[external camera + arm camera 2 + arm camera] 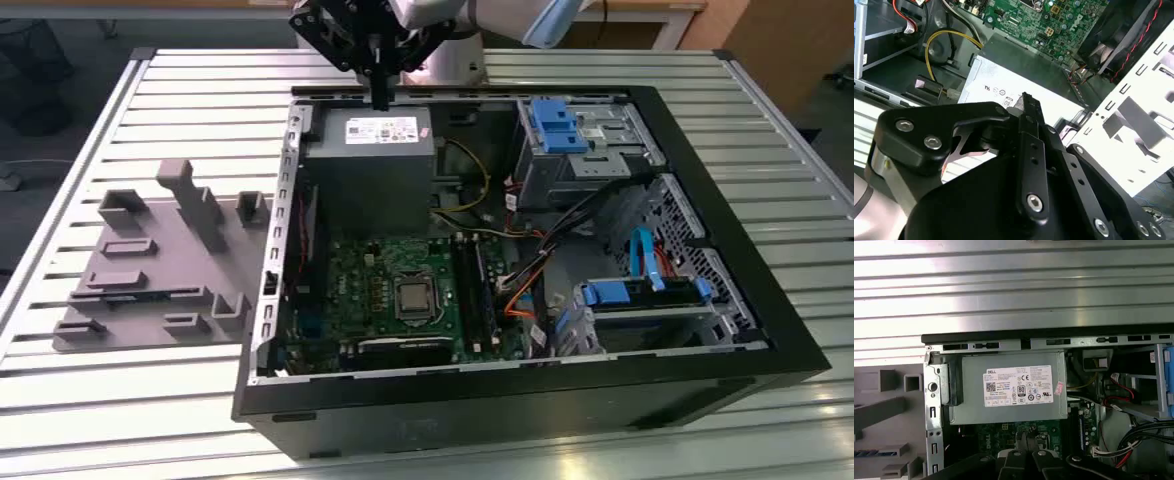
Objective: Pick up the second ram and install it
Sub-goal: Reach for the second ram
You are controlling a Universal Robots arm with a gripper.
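Gripper (382,95) is pinched together with nothing in it, hanging over the power supply (370,150) at the far edge of the PC case (754,330). The second ram (866,453) looks like the bluish strip sitting in the gray holder (147,270) beside the case.

A black computer case (507,395) lies open on a slatted metal table (200,80). Inside, a grey power supply (367,165) sits just beside the green motherboard (360,270). 2 blue drive brackets (554,125) sit toward the exterior view's right. A grey fixture tray (147,290) rests outside, on the exterior view's left.
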